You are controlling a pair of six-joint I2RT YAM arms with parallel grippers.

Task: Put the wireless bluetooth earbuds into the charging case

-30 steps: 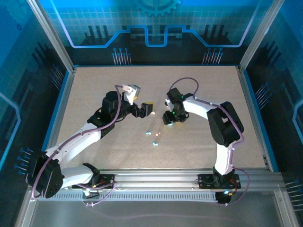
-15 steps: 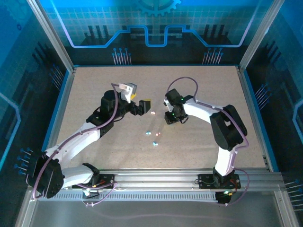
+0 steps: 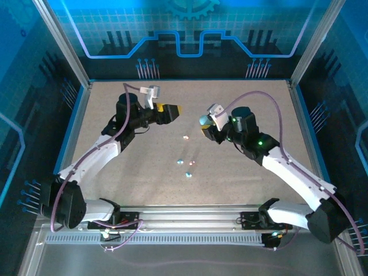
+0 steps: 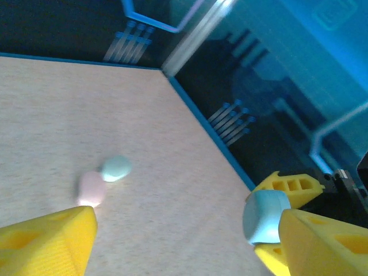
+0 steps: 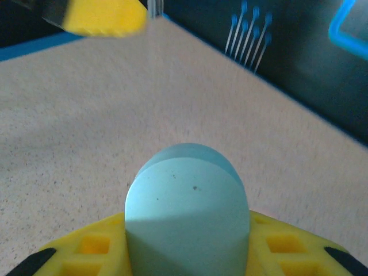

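My right gripper [image 3: 206, 124] is shut on a light teal pebble-shaped charging case [image 3: 203, 120], held above the table; the right wrist view shows the case [image 5: 187, 210] standing up between the yellow fingers [image 5: 86, 253]. My left gripper [image 3: 171, 110] is open with nothing in it, and its yellow fingertips [image 4: 52, 238] stand wide apart around bare table [image 4: 172, 144]. From the left wrist, the held case [image 4: 263, 217] appears at the right. A pink earbud [image 4: 91, 188] and a teal earbud [image 4: 117, 168] lie side by side on the table. Several more earbuds [image 3: 185, 167] lie nearer the arms.
The pair of earbuds [image 3: 185, 137] lies between and slightly in front of the two grippers. The blue raised table edge [image 3: 303, 126] and a metal frame ring the work area. The left gripper's yellow finger [image 5: 103, 14] crosses the top of the right wrist view.
Both grippers have lifted: the left rose a little, while the right arm swung outward and carried the teal case up. The earbud pair between them has not moved.
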